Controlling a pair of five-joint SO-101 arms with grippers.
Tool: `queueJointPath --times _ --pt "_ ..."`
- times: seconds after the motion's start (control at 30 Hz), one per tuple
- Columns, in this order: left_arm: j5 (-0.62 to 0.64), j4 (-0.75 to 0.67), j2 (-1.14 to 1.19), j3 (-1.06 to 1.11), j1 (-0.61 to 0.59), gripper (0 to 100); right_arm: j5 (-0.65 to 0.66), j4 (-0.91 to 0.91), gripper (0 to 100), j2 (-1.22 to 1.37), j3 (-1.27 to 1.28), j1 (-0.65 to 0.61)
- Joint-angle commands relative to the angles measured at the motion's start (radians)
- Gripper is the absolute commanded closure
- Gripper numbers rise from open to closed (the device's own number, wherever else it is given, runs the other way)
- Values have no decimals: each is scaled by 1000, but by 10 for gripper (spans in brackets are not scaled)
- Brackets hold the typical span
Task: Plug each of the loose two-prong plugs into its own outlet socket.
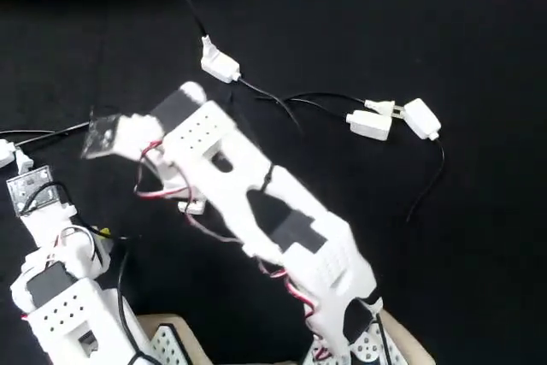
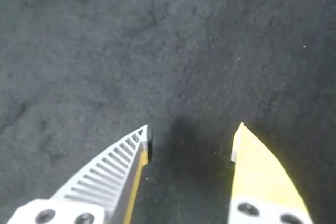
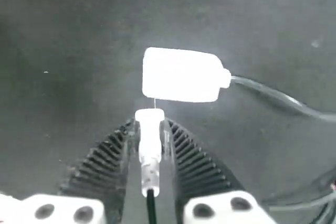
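Observation:
My right gripper (image 3: pixel 149 125) is shut on a small white two-prong plug (image 3: pixel 149 145) with a black cord. The plug's thin prongs point at a white outlet socket block (image 3: pixel 181 74) lying just ahead on the black cloth; a pale cable leaves the block's side. From above, the right arm stretches across the table to the left, its gripper (image 1: pixel 104 134) blurred. My left gripper (image 2: pixel 191 135) is open over bare cloth, with nothing between its fingers. Another white block (image 1: pixel 220 64) lies at the back. A white plug (image 1: pixel 421 117) and socket (image 1: pixel 369 124) sit together at right.
Black cords trail over the cloth (image 1: pixel 479 237) from the white pieces. A small white piece (image 1: pixel 195 206) lies under the right arm. The left arm (image 1: pixel 51 279) stands at the near left corner, with another white piece (image 1: pixel 7 156) at the left edge.

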Motion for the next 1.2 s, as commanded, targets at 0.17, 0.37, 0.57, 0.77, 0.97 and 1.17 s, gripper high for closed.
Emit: queueJointPath --times 0.17,0.37,0.57,0.77,0.97,1.17 --pt "-9 -17 -8 -4 13 740 3 9 987 120 -90 -181" --pt "-9 -14 -8 -1 -28 740 -11 46 987 200 -237 -167" --pt "-9 -14 -8 -4 -27 740 51 48 987 211 -251 -123" --pt "-32 60 -9 -50 -88 740 112 49 987 166 -252 -77" --pt "-60 98 -8 -31 -196 740 173 48 987 125 -246 -63" --pt "-55 35 -8 -15 -232 740 181 46 987 124 -252 -38"
